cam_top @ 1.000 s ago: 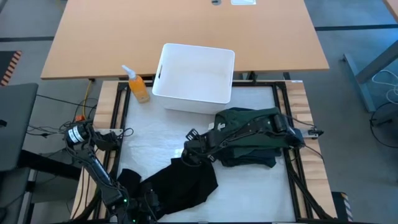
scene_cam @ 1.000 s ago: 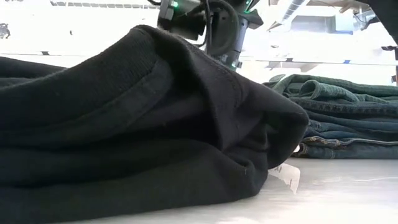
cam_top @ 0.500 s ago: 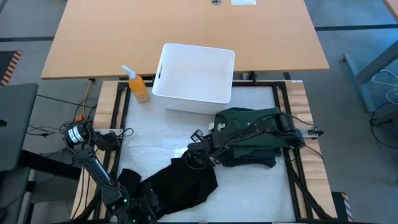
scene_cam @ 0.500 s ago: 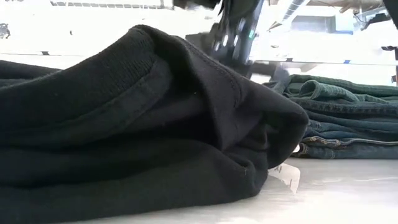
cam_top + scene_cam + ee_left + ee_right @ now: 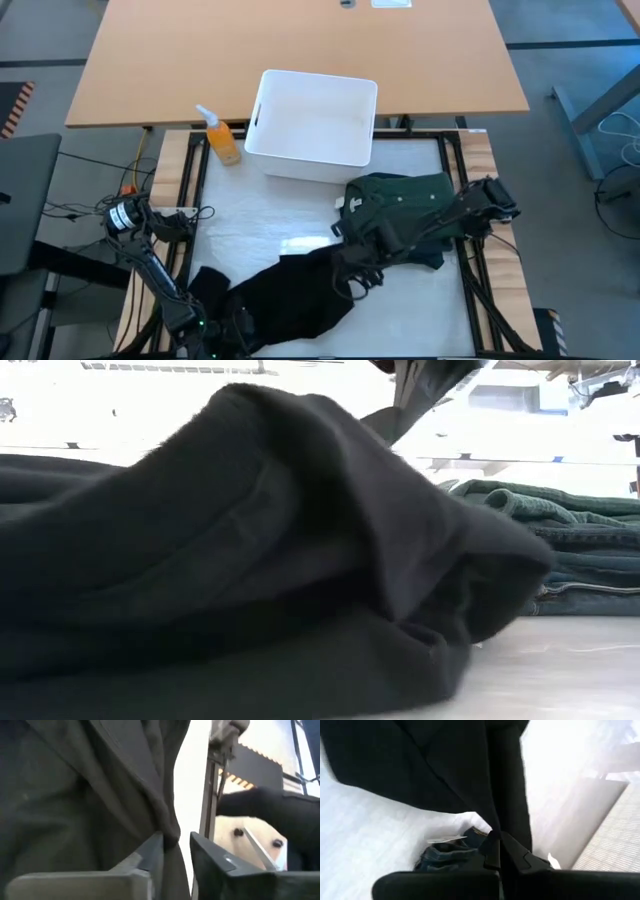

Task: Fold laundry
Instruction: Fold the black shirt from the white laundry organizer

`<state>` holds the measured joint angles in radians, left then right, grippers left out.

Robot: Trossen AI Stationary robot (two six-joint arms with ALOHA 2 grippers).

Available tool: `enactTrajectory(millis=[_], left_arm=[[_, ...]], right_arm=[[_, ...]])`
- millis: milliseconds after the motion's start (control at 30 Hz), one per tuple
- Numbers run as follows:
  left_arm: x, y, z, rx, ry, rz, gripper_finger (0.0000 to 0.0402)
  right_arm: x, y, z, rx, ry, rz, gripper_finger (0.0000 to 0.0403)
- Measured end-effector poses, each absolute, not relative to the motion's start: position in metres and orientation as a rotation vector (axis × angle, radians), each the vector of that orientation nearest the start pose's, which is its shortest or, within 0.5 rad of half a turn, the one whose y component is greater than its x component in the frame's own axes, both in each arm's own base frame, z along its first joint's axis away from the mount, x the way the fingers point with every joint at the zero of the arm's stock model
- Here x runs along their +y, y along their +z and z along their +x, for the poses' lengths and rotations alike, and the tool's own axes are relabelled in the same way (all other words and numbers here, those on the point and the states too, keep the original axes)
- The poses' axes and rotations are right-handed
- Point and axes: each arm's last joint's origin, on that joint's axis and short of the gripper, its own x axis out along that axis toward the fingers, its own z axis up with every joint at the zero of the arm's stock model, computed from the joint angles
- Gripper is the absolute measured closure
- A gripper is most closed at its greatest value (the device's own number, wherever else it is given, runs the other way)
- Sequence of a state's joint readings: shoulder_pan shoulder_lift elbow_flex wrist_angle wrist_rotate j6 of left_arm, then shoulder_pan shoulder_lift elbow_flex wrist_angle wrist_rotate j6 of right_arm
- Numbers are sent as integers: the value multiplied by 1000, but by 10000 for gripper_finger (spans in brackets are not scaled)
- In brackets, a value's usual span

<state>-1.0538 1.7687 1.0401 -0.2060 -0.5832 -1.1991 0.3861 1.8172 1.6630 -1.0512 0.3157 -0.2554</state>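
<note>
A black garment (image 5: 285, 295) lies bunched on the white table top near the front edge; it fills the low view (image 5: 250, 560). My right gripper (image 5: 352, 280) is shut on its right-hand edge. My left gripper (image 5: 230, 328) sits at the garment's left end by the front edge, fingers slightly apart around a fold of the cloth (image 5: 172, 837). Folded dark green garments (image 5: 400, 205) lie stacked at the right. My left gripper has a narrow fold of the black garment (image 5: 169, 845) between its fingers. The fold lies against one finger (image 5: 152, 852); a bright gap shows between it and the other finger. My right gripper pinches an edge of the black garment (image 5: 506, 827) between its shut fingers, slanting down from the table's right. From the fingers the cloth runs away in a drawn-out strip; its raised part (image 5: 415, 400) stands above the pile.
A white plastic bin (image 5: 315, 125) stands at the back of the table, with an orange spray bottle (image 5: 222, 138) to its left. Bare white table (image 5: 250, 225) shows between the bin and the black garment. Black frame rails (image 5: 470, 260) run along both sides.
My right gripper has shut on the black garment's right edge and moved toward the table's right and near edges, pulling it along. The garment's right part has spread toward the green stack and now hides the white tag in the low view; its left end has stayed.
</note>
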Motion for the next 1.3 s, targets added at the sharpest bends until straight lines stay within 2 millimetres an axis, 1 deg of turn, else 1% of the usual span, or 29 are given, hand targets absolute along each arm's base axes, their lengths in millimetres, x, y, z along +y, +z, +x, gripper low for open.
enactTrajectory(millis=[167,233,300,433,567,667,867,1033,1200,1300], left_arm=[[-296,172,187,781,-11,-467,259],[-294,175,189,772,-16,-461,241],[-292,178,193,754,-32,-436,232],[-286,183,201,729,-45,-367,228],[-275,183,212,721,6,-334,228],[-266,182,221,731,42,-347,228],[-255,181,235,760,59,-386,228],[-252,181,241,764,60,-402,228],[-253,181,242,758,49,-417,228],[-256,172,244,776,42,-415,228]], right_arm=[[145,281,345,1155,228,-655,390],[147,278,347,1159,227,-661,390],[147,275,347,1171,230,-665,390],[146,273,349,1180,227,-665,389],[144,273,350,1182,210,-644,389],[143,273,350,1184,206,-636,389],[143,273,350,1184,208,-636,388],[140,273,351,1187,201,-631,388],[138,273,352,1192,196,-628,387],[137,273,352,1195,196,-629,387]])
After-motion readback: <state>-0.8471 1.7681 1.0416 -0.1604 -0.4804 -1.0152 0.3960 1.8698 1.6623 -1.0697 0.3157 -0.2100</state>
